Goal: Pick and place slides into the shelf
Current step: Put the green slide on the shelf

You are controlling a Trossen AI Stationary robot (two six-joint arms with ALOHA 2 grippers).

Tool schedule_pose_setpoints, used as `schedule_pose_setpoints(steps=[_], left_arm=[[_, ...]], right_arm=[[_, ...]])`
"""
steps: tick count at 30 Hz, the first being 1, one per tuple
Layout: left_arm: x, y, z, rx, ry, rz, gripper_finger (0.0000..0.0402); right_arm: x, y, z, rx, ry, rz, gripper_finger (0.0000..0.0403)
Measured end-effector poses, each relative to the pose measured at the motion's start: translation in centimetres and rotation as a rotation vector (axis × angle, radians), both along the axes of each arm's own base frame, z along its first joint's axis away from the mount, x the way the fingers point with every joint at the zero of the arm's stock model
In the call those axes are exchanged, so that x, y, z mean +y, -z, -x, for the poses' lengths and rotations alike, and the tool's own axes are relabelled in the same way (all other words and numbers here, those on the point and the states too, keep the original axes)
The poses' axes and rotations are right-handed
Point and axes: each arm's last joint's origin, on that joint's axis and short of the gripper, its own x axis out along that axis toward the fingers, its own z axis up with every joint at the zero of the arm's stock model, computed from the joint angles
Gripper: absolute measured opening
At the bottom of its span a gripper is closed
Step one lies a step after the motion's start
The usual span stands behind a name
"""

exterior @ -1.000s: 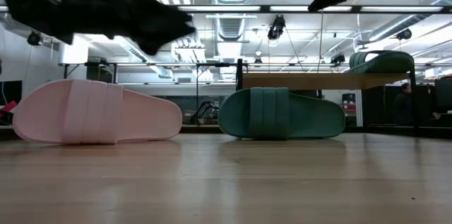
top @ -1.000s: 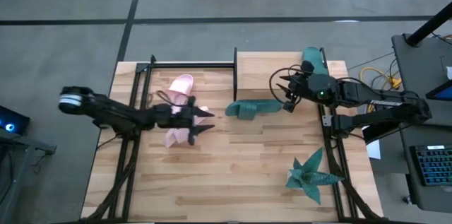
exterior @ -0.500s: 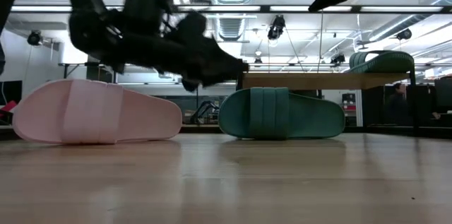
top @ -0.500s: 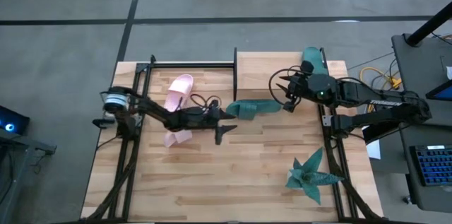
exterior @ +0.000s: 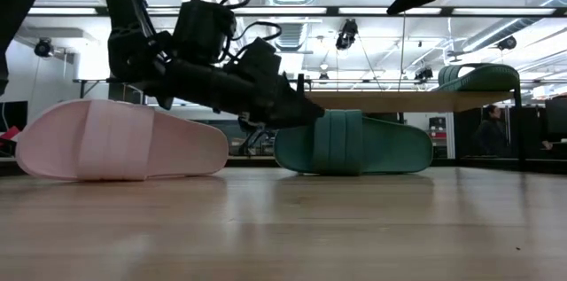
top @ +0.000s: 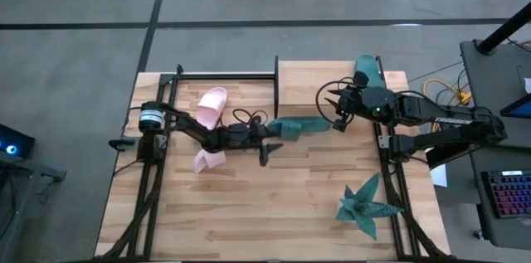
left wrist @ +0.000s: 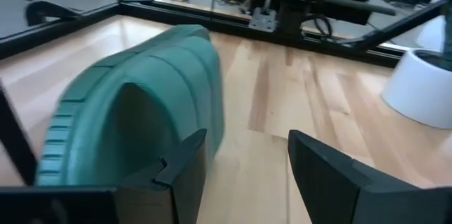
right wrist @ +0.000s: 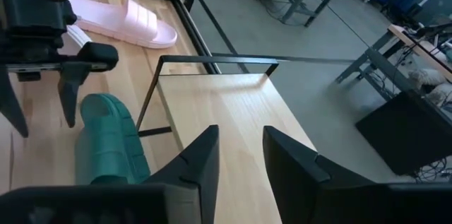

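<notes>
Left pincer [top: 267,140], part open and empty, is being lined up w/ teal slide [top: 299,127] lying on counter [top: 290,205] beside shelf [top: 311,80]; strap should be straddled squarely before closing, right pincer [top: 333,107] being parked open above.

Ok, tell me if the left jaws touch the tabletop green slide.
Cannot tell: left wrist view has the green slide overlapping one left gripper jaw, contact unclear.

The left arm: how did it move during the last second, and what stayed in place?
The left gripper swept from above the pink slides across to the teal slide on the table, jaws open around its end. The slides, shelf and right gripper stayed put.
</notes>
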Motion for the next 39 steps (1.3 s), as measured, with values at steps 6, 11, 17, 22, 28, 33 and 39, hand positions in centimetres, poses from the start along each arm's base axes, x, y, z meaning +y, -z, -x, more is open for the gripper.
schedule_pose_setpoints(steps=[6, 11, 17, 22, 28, 33, 39], left_arm=[[0.2, 0.3, 0.1, 0.027, -0.066, -0.009, 0.0183], [0.4, 0.5, 0.1, 0.059, -0.145, -0.018, 0.0183], [0.4, -0.3, -0.7, 0.024, -0.126, -0.015, 0.0183], [0.4, -0.6, -0.9, 0.014, -0.115, -0.012, 0.0183], [0.4, -0.2, -1.4, 0.05, -0.111, -0.011, 0.0183], [0.4, 0.6, -2.7, 0.067, -0.078, -0.004, 0.0183], [0.5, 1.0, -3.8, 0.058, -0.064, -0.003, 0.0183]], right_arm=[[0.0, 0.0, 0.0, 0.002, 0.0, 0.0, 0.0101], [0.0, 0.0, 0.0, 0.002, 0.0, 0.0, 0.0101], [0.0, 0.0, 0.0, 0.003, -0.001, -0.001, 0.0095], [0.0, 0.0, 0.0, 0.003, -0.003, -0.002, 0.0099], [0.0, 0.0, 0.0, 0.003, -0.003, -0.002, 0.0097], [0.0, 0.0, 0.0, 0.003, -0.003, -0.002, 0.0091], [0.0, 0.1, 0.0, 0.006, -0.004, -0.003, 0.0093]])
